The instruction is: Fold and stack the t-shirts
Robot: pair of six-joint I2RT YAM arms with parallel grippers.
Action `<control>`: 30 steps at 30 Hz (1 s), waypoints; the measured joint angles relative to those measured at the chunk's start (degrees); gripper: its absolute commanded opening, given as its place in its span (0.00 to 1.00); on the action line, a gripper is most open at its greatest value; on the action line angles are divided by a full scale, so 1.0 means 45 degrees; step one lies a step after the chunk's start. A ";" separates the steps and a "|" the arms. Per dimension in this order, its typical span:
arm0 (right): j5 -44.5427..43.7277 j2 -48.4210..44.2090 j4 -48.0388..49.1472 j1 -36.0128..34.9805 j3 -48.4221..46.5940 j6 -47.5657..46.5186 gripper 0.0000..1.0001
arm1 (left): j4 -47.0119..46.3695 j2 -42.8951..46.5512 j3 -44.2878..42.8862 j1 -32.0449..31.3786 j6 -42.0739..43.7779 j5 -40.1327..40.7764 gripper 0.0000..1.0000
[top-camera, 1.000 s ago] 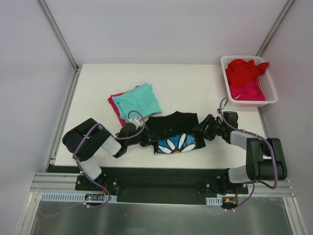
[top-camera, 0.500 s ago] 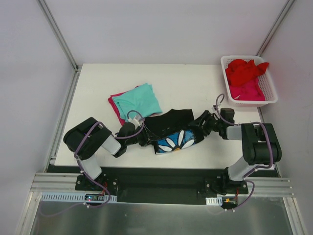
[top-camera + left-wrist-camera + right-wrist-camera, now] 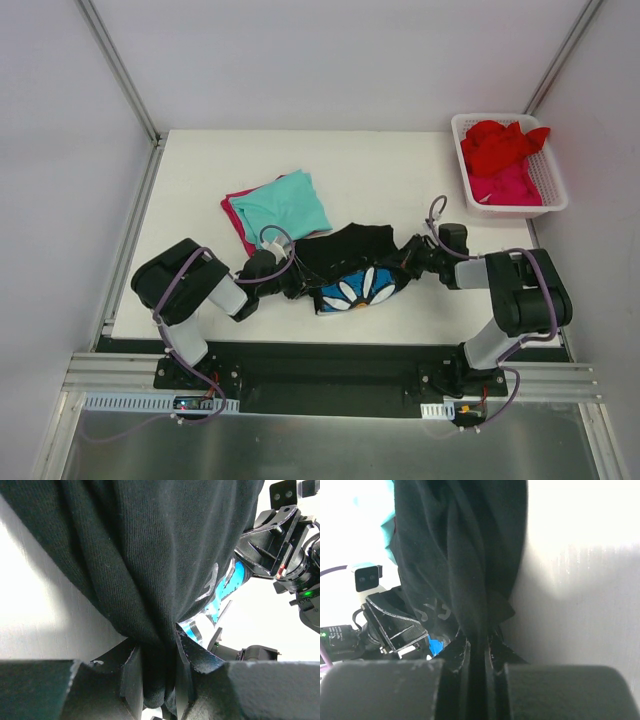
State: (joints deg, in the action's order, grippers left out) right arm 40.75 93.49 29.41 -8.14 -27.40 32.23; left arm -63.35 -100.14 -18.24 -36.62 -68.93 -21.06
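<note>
The white table is sitting between pale walls, the teal t-shirt lying folded left of centre. Just nearer, the left gripper is pinching the black t-shirt, whose long axis is running sideways to the right gripper, jaws squeezing its other end.

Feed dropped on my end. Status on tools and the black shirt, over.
Left tool shut on black shirt. Right tool shut on its far end. Shirt bunched between them, flower print up. Teal shirt close behind.
</note>
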 measured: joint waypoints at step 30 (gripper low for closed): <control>-0.1569 -0.3993 -0.6946 -0.1321 -0.4736 -0.1666 0.01 | 0.9636 0.6125 -0.3696 0.0714 0.3230 0.1277 0.00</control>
State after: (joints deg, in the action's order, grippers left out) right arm 33.69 75.53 -1.85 -14.09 -48.71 24.73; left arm -19.99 -72.58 -34.87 -33.41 -54.39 -15.31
